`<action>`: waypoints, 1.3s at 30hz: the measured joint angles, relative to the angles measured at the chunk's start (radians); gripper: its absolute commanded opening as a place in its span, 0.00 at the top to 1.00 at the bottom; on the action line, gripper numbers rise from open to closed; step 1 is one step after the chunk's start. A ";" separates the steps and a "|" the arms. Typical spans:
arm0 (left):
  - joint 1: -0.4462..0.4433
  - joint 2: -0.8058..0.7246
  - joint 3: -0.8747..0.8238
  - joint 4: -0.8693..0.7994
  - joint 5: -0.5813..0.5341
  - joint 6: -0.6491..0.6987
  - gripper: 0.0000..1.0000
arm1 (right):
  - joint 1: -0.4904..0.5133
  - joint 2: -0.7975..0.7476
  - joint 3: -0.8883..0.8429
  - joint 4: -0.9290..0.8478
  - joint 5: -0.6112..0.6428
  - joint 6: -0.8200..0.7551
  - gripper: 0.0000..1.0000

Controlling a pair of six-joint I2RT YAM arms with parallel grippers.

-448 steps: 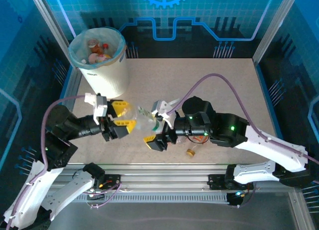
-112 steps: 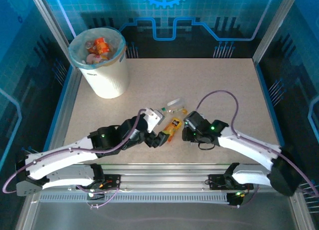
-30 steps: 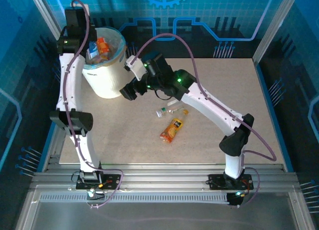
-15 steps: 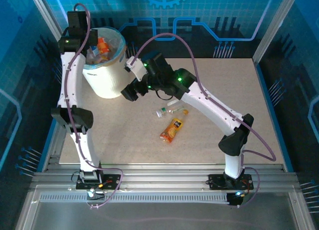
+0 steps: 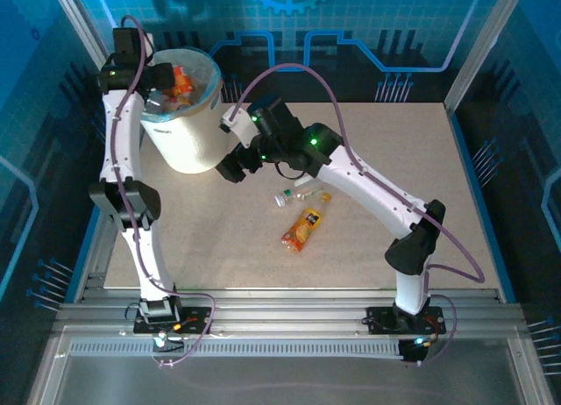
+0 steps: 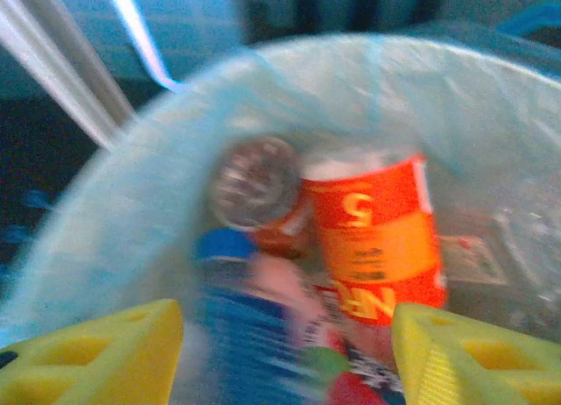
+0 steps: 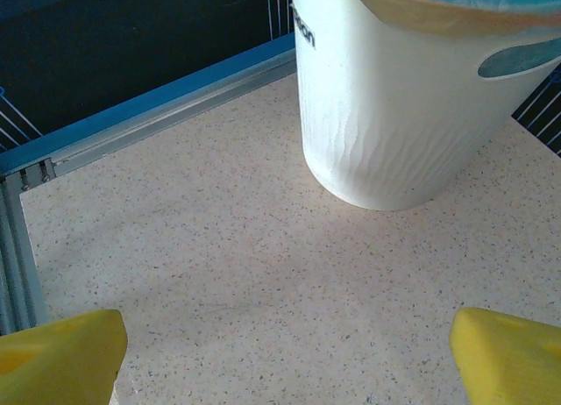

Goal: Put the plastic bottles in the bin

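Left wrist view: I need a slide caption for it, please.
Open left gripper above the bin, labelled bottles heaped inside.

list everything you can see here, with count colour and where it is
bin: one, white with pale blue-green liner, far left of table
bottles in bin: several, red-orange label clearest, rest blurred
orange-label bottle: one, lying mid-table
clear bottle: apparently one, green cap, lying just beyond the orange one
table: one, speckled beige
left end effector: yellow fingers, open, empty, above the bin
right end effector: yellow fingers, open, empty, over the table beside the bin
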 measured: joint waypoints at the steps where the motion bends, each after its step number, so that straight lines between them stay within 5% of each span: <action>1: -0.001 0.008 0.000 -0.003 0.051 -0.024 0.27 | 0.000 0.000 0.000 0.000 0.000 -0.003 0.05; 8: -0.003 0.020 0.001 -0.021 0.259 -0.114 0.30 | 0.000 0.000 -0.003 0.000 0.000 -0.003 0.05; 18: 0.012 0.018 -0.009 -0.049 0.239 -0.129 0.33 | -0.016 0.000 -0.032 -0.017 0.023 0.037 0.06; 26: 0.009 -0.121 -0.121 -0.012 0.237 -0.121 0.27 | -0.079 -0.037 -0.112 -0.109 0.179 0.282 0.04; 29: -0.072 -0.319 -0.287 0.084 0.205 -0.077 0.25 | -0.078 -0.080 -0.216 -0.148 0.234 0.407 0.02; 34: -0.362 -0.789 -0.748 0.314 0.175 0.005 0.24 | -0.061 -0.199 -0.503 -0.156 0.306 0.622 0.00; 39: -0.591 -1.080 -1.066 0.431 0.154 0.032 0.24 | 0.003 -0.264 -0.706 -0.164 0.396 0.809 0.00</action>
